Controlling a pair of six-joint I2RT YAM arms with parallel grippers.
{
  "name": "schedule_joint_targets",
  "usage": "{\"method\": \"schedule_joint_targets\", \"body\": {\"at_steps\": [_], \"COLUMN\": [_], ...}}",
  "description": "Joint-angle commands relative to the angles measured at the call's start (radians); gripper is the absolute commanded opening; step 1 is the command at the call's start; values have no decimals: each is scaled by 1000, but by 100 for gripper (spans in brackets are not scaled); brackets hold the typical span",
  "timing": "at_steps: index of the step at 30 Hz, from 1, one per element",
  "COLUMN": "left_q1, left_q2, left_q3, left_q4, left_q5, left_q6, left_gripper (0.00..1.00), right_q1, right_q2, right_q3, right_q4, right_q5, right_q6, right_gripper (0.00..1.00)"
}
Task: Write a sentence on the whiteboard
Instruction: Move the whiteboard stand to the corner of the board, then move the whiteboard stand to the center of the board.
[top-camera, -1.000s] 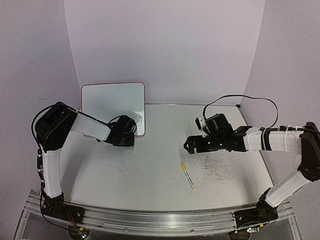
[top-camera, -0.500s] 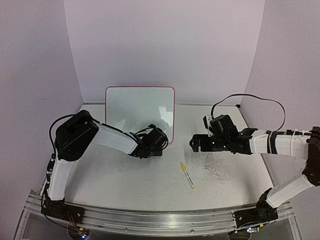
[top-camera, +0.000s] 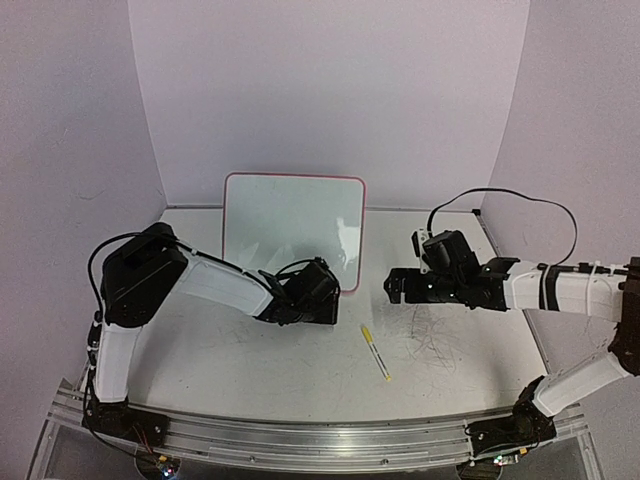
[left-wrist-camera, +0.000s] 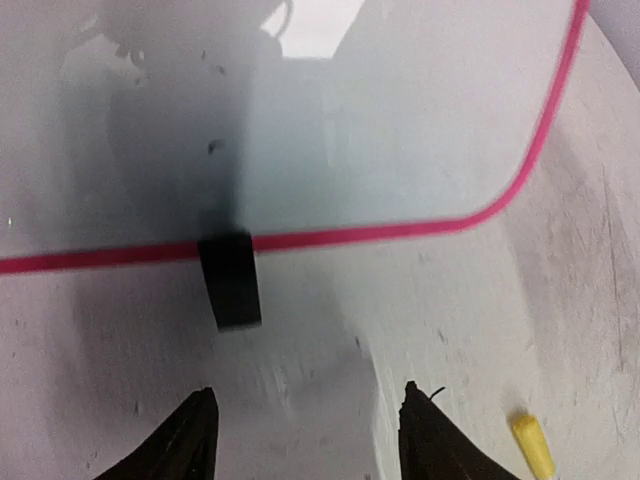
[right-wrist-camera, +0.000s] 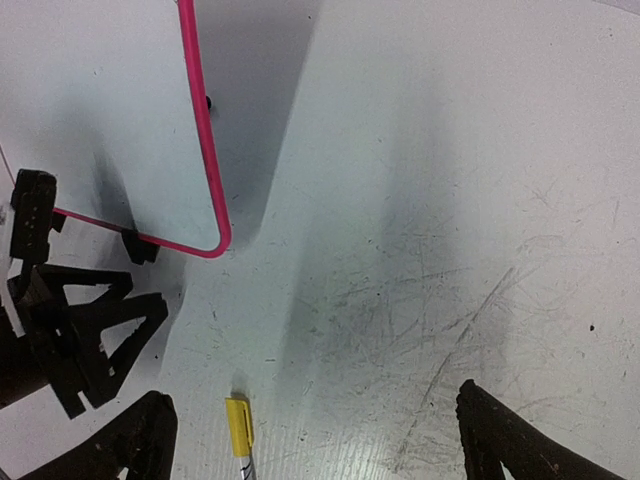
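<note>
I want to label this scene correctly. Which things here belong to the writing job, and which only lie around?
For the job:
- whiteboard, standing upright at the back
- yellow-capped marker, lying on the table

Only around:
- scribble marks on the table
- black cable looping over the right arm

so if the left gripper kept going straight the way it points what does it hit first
Probably the black clip foot on the whiteboard's near edge: in the wrist view it sits ahead of the open left gripper, a little left of centre. Height is unclear, so it may pass over it.
</note>
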Motion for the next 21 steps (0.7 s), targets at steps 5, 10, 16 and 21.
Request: {"method": "schedule_joint_targets", "body": {"at_steps": [5, 10, 16, 21], "left_q1": [-17, -4, 17, 18], "left_q2": [-357, -612, -915, -1064], "left_q3": [-243, -402, -564, -635], "left_q4": [-25, -125, -180, -181], "left_q5": [19, -79, -150, -147], "left_q6": [37, 20, -8, -39], "left_gripper": [77, 83, 87, 88], "right_q1": [93, 177, 218, 219], "right_q2": [171, 376, 594, 675], "right_q3": [170, 366, 541, 600], "right_q4": [35, 49, 48, 27], "right_q5": [-31, -81, -61, -4], "right_q6": [92, 166, 296, 317], "right_gripper": [95, 90, 69, 64]}}
